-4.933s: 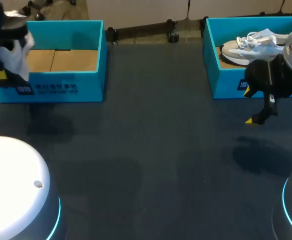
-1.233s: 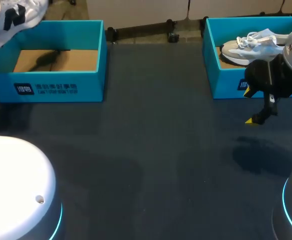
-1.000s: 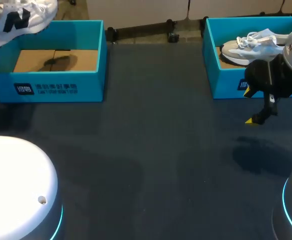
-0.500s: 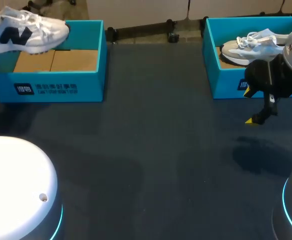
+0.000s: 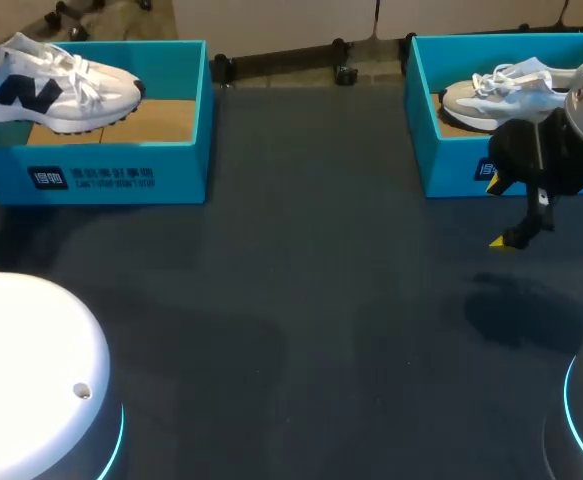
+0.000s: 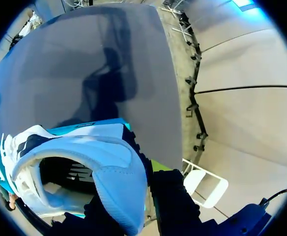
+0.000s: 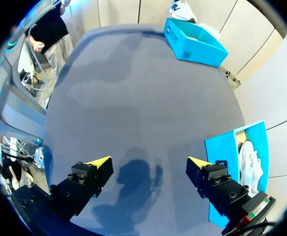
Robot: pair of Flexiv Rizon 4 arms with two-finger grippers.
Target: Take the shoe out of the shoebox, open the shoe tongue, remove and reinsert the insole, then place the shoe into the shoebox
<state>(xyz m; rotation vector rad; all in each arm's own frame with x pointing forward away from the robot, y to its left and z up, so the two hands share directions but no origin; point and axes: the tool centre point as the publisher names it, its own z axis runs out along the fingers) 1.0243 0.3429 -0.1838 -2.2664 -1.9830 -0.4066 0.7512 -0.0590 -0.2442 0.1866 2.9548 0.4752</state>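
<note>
Head view: dark grey table (image 5: 301, 300). Teal shoebox (image 5: 111, 170) at far left, the white shoe (image 5: 56, 85) hanging over its near wall, toe pointing inward. My left claw is out of shot here. Other box (image 5: 451, 170) at far right with a grey shoe (image 5: 511, 90) inside. My right gripper (image 5: 496, 213) hovers just in front of it.

Left wrist view: left gripper (image 6: 136, 211) clamps the shoe (image 6: 84, 152) by the heel, one dark finger on each side. The box edge (image 6: 91, 125) shows under the shoe, table (image 6: 84, 59) beyond.

Right wrist view: right gripper (image 7: 147, 164) is spread wide and holds nothing. Bare table (image 7: 133, 98) and its own shadow below, other box (image 7: 227, 147) just beside it, shoebox (image 7: 195, 44) far across.
</note>
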